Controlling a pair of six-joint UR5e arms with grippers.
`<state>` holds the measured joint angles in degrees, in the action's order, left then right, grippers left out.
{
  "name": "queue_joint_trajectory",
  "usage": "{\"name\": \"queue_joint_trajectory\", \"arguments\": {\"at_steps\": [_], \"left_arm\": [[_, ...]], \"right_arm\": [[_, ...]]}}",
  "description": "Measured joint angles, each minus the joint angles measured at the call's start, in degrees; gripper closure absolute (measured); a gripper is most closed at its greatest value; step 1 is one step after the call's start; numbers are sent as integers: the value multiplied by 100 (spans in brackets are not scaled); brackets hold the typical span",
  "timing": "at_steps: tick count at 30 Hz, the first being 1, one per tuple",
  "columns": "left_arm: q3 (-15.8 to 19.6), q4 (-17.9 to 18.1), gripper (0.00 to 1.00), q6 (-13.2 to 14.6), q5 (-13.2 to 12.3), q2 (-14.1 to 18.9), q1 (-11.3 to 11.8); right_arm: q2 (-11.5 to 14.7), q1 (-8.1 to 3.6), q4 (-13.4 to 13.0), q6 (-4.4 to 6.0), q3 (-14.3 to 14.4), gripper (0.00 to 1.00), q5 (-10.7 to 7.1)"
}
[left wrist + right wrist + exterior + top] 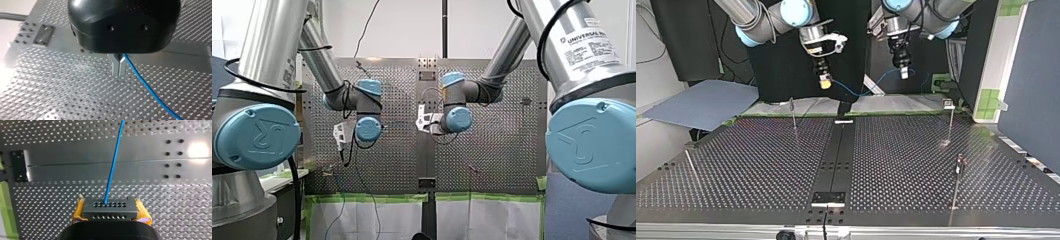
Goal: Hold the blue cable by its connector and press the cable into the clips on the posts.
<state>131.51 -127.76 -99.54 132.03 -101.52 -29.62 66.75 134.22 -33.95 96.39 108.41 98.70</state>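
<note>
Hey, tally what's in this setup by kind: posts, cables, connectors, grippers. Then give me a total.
Posts: 4
Blue cable: 1
Connector: 1
Grippers: 2
Total: 8

Place: a robotics lab.
Bench: perforated metal table [746, 170] with thin posts [794, 114] standing on it.
Machines: my left arm [267, 60] and my right arm [582, 65], silver with blue joint caps, the right marked Universal Robots.
Surroundings: green tape [372, 198] on the table's edge, dark panels [686, 45] behind.
</note>
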Motion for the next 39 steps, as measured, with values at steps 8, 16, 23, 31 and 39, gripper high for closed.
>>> {"name": "queue_joint_trajectory", "arguments": {"at_steps": [8, 16, 23, 31, 39], "left_arm": [[-348, -371, 99, -135, 239, 372, 20], [-692, -741, 99, -139, 254, 742, 31], [-994, -1091, 99, -250, 337, 1090, 60], [-1351, -1487, 99, -528, 445, 1488, 119], [-1637, -1923, 99, -833, 423, 1926, 245]], "right_arm": [[396, -13, 193, 32, -147, 100, -131], [758, -14, 276, 126, -455, 100, -353], [1045, 33, 446, 130, -798, 100, -477], [1043, 44, 475, 141, -1040, 100, -574], [833, 67, 570, 135, -1235, 100, -735]]}}
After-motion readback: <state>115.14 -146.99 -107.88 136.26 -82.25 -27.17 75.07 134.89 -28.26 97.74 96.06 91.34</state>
